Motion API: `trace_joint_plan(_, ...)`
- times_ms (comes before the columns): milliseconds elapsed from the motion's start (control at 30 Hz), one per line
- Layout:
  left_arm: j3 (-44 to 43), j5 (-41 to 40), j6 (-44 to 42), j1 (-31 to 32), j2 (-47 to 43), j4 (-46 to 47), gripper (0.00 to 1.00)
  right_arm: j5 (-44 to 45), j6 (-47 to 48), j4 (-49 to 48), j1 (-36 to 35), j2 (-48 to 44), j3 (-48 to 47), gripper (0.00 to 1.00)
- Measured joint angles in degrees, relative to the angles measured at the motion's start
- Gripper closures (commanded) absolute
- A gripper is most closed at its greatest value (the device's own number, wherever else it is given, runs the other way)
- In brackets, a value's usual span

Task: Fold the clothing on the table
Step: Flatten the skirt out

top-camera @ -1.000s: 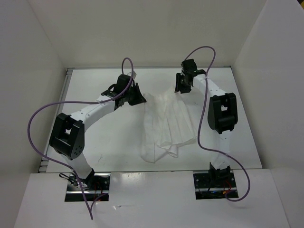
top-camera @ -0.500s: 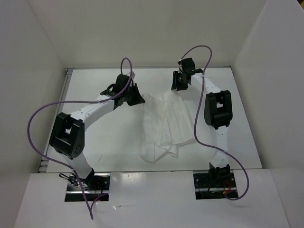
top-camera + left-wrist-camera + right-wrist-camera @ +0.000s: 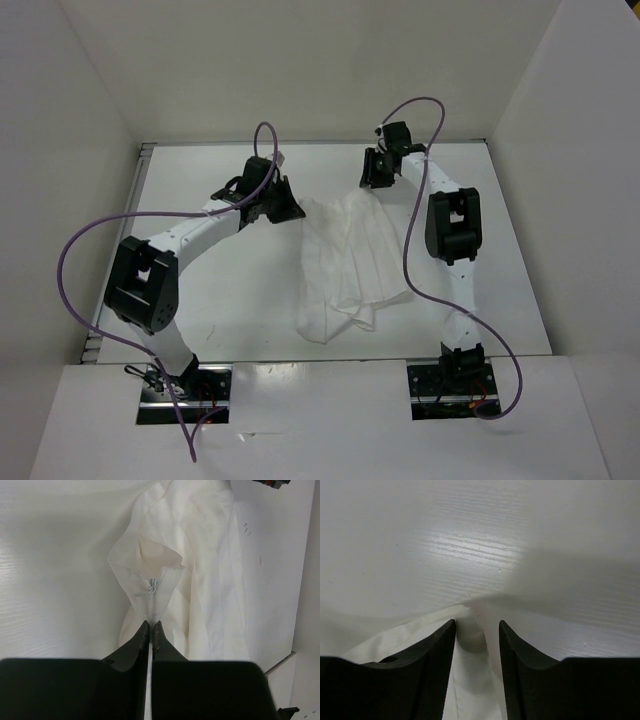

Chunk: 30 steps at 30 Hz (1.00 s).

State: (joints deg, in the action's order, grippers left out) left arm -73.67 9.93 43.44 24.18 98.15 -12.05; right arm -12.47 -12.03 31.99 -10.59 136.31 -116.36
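Swinging leftward over the last second, the right arm [image 3: 452, 226] has drawn its elbow inward and carried the right gripper [image 3: 372, 178] slightly toward the far left, while the left arm [image 3: 146, 284] has kept its place. The table [image 3: 200, 300] spans the walled space. The clothing [image 3: 345, 262] lies on its middle, between the two arms, a wrinkled strip running from the two grippers at the far end down toward the near edge. The left gripper [image 3: 151, 626] is clamped tight on the far left corner of the clothing, the cloth pinched flat between its fingers, with a small zipper pull [image 3: 152, 585] just ahead of the tips. At the far right corner the right gripper's jaws stand apart. A bit of cloth edge lies between them, and the pictures show no pinch on it.
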Motion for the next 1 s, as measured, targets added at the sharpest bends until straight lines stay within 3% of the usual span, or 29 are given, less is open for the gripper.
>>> trace_joint_plan(33,0.00,0.02,-0.02,-0.02,0.02,-0.04,1.00,-0.79,0.00,0.00,0.07,0.28,0.00,0.57)
trace_joint_plan(167,0.00,0.66,-0.02,-0.15,0.63,-0.22,1.00,-5.25,0.50,0.39,0.24,2.03,-0.52,0.98)
trace_joint_plan(200,0.00,0.98,-0.02,-0.39,0.85,-0.33,1.00,-6.27,0.74,0.59,0.26,2.47,-0.63,1.00)
trace_joint_plan(333,-0.02,3.08,-0.02,-2.08,1.44,-0.70,1.00,-7.02,0.74,0.48,0.42,1.05,1.40,1.00)
trace_joint_plan(433,-0.31,4.70,-0.63,-5.46,1.16,-1.90,1.00,-4.22,0.72,2.05,0.61,-5.03,5.38,1.00)
trace_joint_plan(633,-5.64,7.32,-2.58,-13.16,-4.26,-4.70,1.00,-5.14,-0.76,3.10,4.33,-24.11,6.19,1.00)
trace_joint_plan(733,-10.43,9.66,-3.21,-13.77,-6.97,-3.23,1.00,-6.60,-1.09,2.99,5.33,-31.52,4.90,1.00)
trace_joint_plan(1000,-12.09,15.10,-4.46,-16.11,-9.29,-3.26,1.00,-10.29,-1.14,5.35,5.62,-34.51,3.48,1.00)
